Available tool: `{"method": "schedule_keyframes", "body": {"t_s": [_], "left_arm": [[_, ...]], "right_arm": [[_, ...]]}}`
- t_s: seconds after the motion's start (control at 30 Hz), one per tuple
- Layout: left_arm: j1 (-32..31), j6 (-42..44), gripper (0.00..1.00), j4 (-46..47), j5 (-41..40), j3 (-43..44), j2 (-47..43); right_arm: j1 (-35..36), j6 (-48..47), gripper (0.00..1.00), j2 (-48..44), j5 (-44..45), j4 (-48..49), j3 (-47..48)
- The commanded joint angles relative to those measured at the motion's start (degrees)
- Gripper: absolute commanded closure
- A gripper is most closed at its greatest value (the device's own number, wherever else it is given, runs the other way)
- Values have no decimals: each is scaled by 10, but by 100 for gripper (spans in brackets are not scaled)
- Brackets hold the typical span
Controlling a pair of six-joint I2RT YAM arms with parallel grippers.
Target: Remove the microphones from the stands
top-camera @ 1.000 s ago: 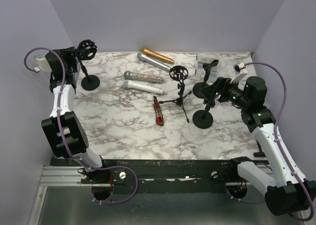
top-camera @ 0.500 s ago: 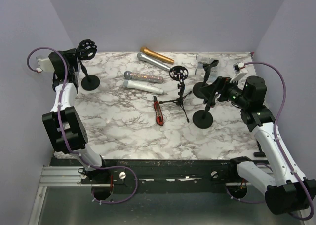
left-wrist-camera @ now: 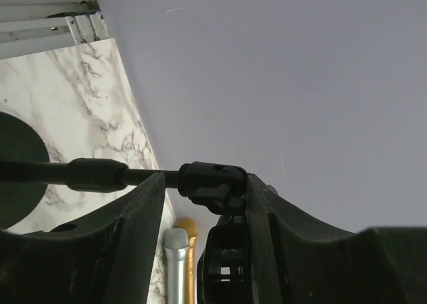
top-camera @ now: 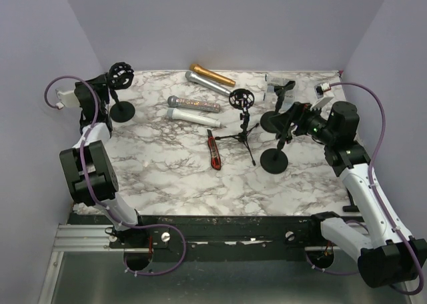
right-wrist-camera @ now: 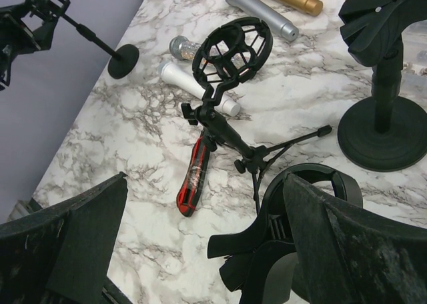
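Four microphones lie flat on the white-and-grey marble table (top-camera: 167, 177), each one outside any mount. The gold metal microphone (top-camera: 212, 75) and the plain silver microphone (top-camera: 210, 84) lie side by side near the far edge. The silver microphone with a glittery handle (top-camera: 193, 104) and the white microphone (top-camera: 193, 117) lie just nearer, toward the middle.

A black round-base stand with a cage-shaped shock mount (top-camera: 122, 109) is at the far left corner, and nothing can be seen in its cage. The left gripper (left-wrist-camera: 208, 184) is up at this stand's top joint. Its fingers (left-wrist-camera: 127, 237) are set apart on either side of the joint. I cannot tell whether they pinch it.

A black tripod stand with a round shock mount (top-camera: 243, 127) is right of the middle, and its cage is empty. A red and black utility knife (top-camera: 214, 151) lies just to its left.

Two black round-base stands with clip holders are near the right edge, the nearer stand (top-camera: 274, 161) and the farther stand (top-camera: 270, 122). Neither clip holds anything. The right gripper (right-wrist-camera: 207, 184) is spread wide with the nearer stand's clip between its fingers. It grips nothing.
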Motion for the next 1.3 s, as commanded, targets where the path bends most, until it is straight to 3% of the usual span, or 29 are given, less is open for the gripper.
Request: {"method": "schedule_keyframes", "body": {"t_s": [0.0, 0.33, 0.5, 0.83, 1.1, 1.27], "left_arm": [[-3, 41, 51, -87, -16, -58, 53], [4, 40, 45, -97, 20, -43, 92], [4, 49, 40, -106, 26, -32, 68], [-9, 70, 34, -147, 73, -37, -97], [-70, 181, 26, -188, 53, -86, -285], [-128, 273, 23, -247, 69, -65, -373]], "right_arm": [[3, -1, 0, 14, -7, -28, -12], [3, -2, 0, 13, -1, -33, -9], [3, -3, 0, 13, 2, -35, -11], [3, 2, 0, 22, 21, -51, 6], [3, 17, 0, 22, 36, -86, 39], [3, 19, 0, 16, 78, -134, 95]]}}
